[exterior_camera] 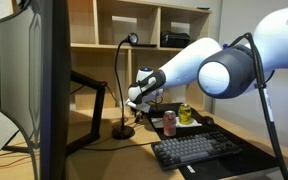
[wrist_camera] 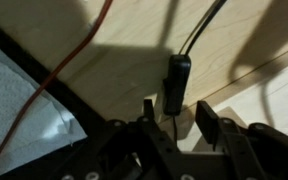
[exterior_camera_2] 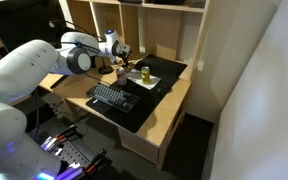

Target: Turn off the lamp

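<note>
The slim black lamp stands on the desk in an exterior view, with its round head (exterior_camera: 131, 39) on a curved stem and its flat base (exterior_camera: 123, 131). My gripper (exterior_camera: 136, 100) hangs low beside the stem, above the base; it also shows in the other exterior view (exterior_camera_2: 119, 62). In the wrist view the gripper (wrist_camera: 177, 112) is open. A small black inline switch (wrist_camera: 175, 85) on the lamp's black cord lies on the wood, its near end between my two fingertips. I cannot tell whether the fingers touch it.
A red can (exterior_camera: 170, 122) and a yellow-green object (exterior_camera: 185, 115) stand on a black mat next to a keyboard (exterior_camera: 194, 150). A large monitor (exterior_camera: 29, 80) on a black arm fills the side. A red cable (wrist_camera: 64, 65) and white sheet (wrist_camera: 14, 105) lie nearby.
</note>
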{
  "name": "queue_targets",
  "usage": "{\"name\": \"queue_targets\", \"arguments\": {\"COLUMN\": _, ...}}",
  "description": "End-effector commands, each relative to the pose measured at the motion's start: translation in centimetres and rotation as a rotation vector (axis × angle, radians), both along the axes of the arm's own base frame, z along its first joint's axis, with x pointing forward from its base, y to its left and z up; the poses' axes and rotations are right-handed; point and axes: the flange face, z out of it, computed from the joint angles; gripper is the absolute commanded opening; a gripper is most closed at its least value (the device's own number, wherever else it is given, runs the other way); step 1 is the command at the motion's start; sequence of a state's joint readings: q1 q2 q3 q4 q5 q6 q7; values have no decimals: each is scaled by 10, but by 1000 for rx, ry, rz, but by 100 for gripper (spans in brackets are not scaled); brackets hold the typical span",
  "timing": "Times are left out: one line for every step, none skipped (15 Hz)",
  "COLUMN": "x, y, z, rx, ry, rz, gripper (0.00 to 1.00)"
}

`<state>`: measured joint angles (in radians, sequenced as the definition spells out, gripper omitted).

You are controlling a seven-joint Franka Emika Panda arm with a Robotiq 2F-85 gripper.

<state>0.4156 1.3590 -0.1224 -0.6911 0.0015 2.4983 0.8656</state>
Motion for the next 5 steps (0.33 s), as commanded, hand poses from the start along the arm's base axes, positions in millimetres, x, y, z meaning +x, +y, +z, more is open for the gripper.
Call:
{"name": "queue_targets", "arguments": {"x": 3, "y": -1, "z": 38, "rx": -21, "ry": 7, "rz": 6, "gripper": 79}}
{"name": "queue_targets", "arguments": {"x": 4, "y": -1, "z": 47, "rx": -19, "ry": 7, "rz": 15, "gripper": 86}}
{"name": "queue_targets", "arguments": {"x": 3, "y": 0, "z": 57, "rx": -23, "ry": 12, "rz": 29, "gripper": 94}}
{"name": "queue_targets", "arguments": {"x": 3, "y": 0, "z": 65, "rx": -36, "ry": 19, "rz": 45, "gripper": 98}}
{"name": "queue_targets", "arguments": {"x": 7, "y": 1, "z": 50, "rx": -5, "ry": -20, "rz": 17, "gripper": 82}}
